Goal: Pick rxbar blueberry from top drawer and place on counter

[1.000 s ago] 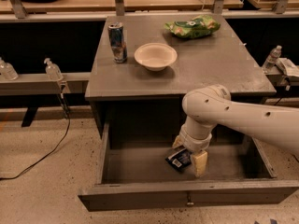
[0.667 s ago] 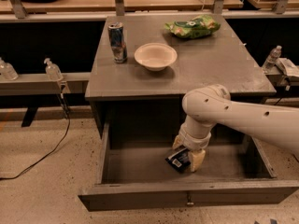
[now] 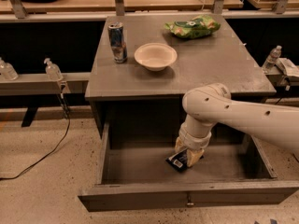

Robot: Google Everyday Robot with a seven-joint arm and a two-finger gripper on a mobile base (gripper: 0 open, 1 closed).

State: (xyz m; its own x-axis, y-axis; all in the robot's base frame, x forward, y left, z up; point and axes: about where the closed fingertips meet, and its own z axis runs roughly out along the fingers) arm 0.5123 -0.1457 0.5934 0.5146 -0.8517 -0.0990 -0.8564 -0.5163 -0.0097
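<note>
The rxbar blueberry (image 3: 176, 162), a dark flat wrapper with a white label patch, lies on the floor of the open top drawer (image 3: 140, 169), near its middle. My gripper (image 3: 188, 156) reaches down into the drawer from the right on the white arm (image 3: 243, 115). It is right at the bar's far right end and covers part of it. The grey counter (image 3: 210, 62) is above the drawer.
On the counter stand a drink can (image 3: 117, 42), a cream bowl (image 3: 155, 56) and a green chip bag (image 3: 191, 26). The drawer front with its small pull (image 3: 188, 201) juts out towards me. Bottles (image 3: 52, 69) stand on the ledge at the left, and a cable (image 3: 44, 155) runs across the floor.
My gripper has sunk a little lower onto the bar's right end. The bar stays in about the same place on the drawer floor.
</note>
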